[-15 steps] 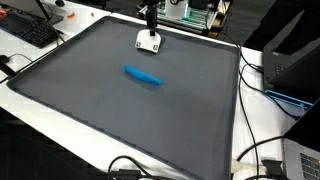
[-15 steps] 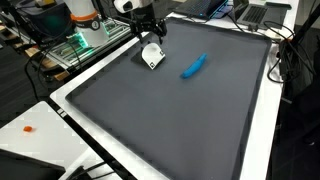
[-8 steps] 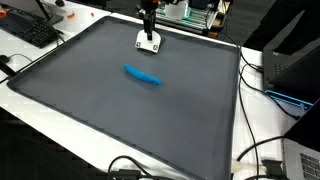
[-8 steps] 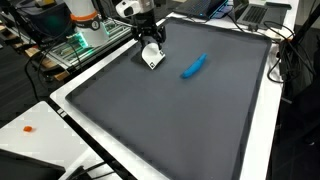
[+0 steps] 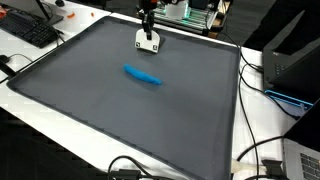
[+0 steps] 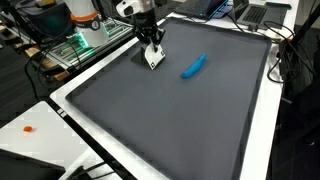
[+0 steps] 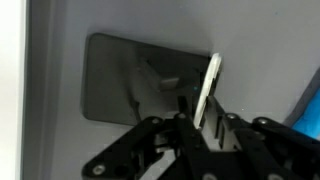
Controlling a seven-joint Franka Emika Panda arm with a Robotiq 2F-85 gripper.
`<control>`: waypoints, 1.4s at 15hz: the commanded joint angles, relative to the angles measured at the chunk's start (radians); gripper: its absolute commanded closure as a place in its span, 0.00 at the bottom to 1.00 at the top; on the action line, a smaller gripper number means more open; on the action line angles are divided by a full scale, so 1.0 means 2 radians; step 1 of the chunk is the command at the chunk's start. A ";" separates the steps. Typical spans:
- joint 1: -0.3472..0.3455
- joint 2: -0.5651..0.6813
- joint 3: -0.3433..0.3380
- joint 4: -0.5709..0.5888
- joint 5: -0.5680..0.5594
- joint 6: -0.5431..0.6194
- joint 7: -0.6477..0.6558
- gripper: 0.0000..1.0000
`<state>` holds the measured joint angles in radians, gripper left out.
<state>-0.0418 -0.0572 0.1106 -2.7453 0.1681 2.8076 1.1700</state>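
Presently the white card [image 7: 208, 88] stands on edge, slightly tilted, in the wrist view, its lower end running down between the two fingers of the gripper [image 7: 203, 122]. The fingers sit close against either side of that lower end, and the jaws are still closing on the card. A flat dark plate lies on the grey surface to its side.

In both exterior views the card [image 5: 149, 42] [image 6: 153, 58] is at the far part of the dark mat [image 5: 100, 110], near the mat's edge, with the gripper [image 5: 147, 30] [image 6: 152, 45] directly above it and the arm coming straight down. Whether the card's lower edge touches the mat cannot be told.

A blue pen-like object [image 5: 142, 75] [image 6: 194, 66] lies flat on the mat, well apart from the card, toward the mat's middle. Its exact nature is too small to tell.

The mat rests on a white table [image 6: 40, 115]. A small orange item [image 6: 30, 128] lies on the bare table beside the mat. A black keyboard [image 5: 30, 32] sits beyond one corner, and black cables [image 5: 262, 150] trail along another side.
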 commanded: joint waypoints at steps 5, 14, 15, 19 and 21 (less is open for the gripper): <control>0.008 -0.001 -0.012 0.005 -0.006 0.016 0.039 0.99; 0.016 -0.061 -0.004 0.059 -0.026 -0.101 0.009 0.99; 0.020 -0.061 -0.001 0.076 -0.032 -0.126 -0.003 0.99; 0.039 -0.038 0.007 0.148 -0.047 -0.198 -0.070 0.99; 0.048 -0.019 0.010 0.181 -0.048 -0.212 -0.112 0.99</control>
<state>0.0309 -0.1566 0.1256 -2.4749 0.0963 2.4378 1.0429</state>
